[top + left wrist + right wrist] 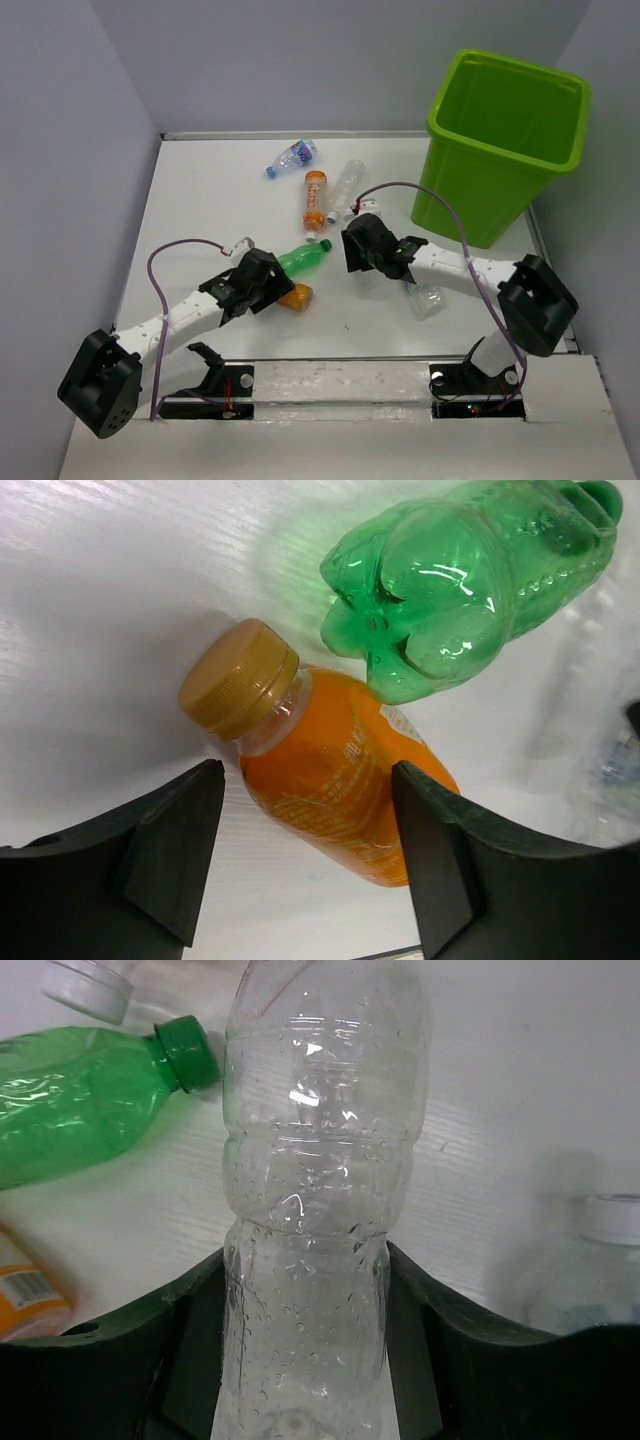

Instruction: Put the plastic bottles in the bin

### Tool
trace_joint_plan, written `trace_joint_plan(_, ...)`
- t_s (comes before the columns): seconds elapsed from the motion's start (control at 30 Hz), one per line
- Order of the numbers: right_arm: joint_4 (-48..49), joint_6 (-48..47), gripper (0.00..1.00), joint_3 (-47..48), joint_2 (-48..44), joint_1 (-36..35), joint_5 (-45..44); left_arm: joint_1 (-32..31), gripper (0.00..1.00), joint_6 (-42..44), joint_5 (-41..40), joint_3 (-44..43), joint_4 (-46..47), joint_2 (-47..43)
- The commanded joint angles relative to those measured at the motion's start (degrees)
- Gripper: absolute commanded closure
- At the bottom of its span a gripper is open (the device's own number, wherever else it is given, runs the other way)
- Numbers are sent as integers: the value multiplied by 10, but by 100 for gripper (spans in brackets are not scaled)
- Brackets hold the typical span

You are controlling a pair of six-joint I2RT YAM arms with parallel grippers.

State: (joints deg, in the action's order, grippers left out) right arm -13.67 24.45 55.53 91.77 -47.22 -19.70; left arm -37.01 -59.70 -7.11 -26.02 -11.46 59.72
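As the right gripper point(305, 1260) clamps a clear bottle point(320, 1110) lengthwise, the unclenched left gripper point(308, 780) straddles an orange bottle point(345, 800).

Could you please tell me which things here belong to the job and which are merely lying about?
Job: bin; green bottle; near orange bottle; far orange bottle; blue-labelled bottle; far clear bottle; gripped clear bottle; clear bottle by the right arm.
Not job: purple cables; white base strip.

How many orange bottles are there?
2. One orange plastic bottle lies far-centre; the other lies inside the left gripper, beside the green plastic bottle. More may be hidden.
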Motion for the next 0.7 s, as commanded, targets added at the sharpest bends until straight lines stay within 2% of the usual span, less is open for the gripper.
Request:
trace_joint_plan(0.0,-6,8,54,-7,-104,3,-24,-3,19,28,-11,2,-41,7)
trace_joint_plan(0.2,-29,-14,59,7,-264,-10,-8,-3,18,43,-8,-4,-38,19)
trace_joint_plan(0.33,-29,-69,60,73,-336,-10,0,-7,28,43,-10,-10,-31,30)
trace_joint_plan(0.4,-19,-102,62,136,-350,-10,-36,-10,36,42,-10,-10,-26,30)
trace_joint_plan(0.5,2,-192,63,234,-321,-10,-99,-13,46,42,-3,-7,-20,27)
trace_joint_plan(0.53,14,-260,63,256,-308,-10,-115,-15,50,42,-1,-6,-19,24)
trace_joint_plan(0.57,26,-290,63,279,-293,2,-130,-16,50,42,2,-4,-18,21)
trace_joint_plan(0.63,36,-331,63,330,-240,37,-154,-17,57,42,8,3,-15,6)
trace_joint_plan(0.67,35,-350,63,375,-225,92,-152,-20,63,42,10,5,-15,0)
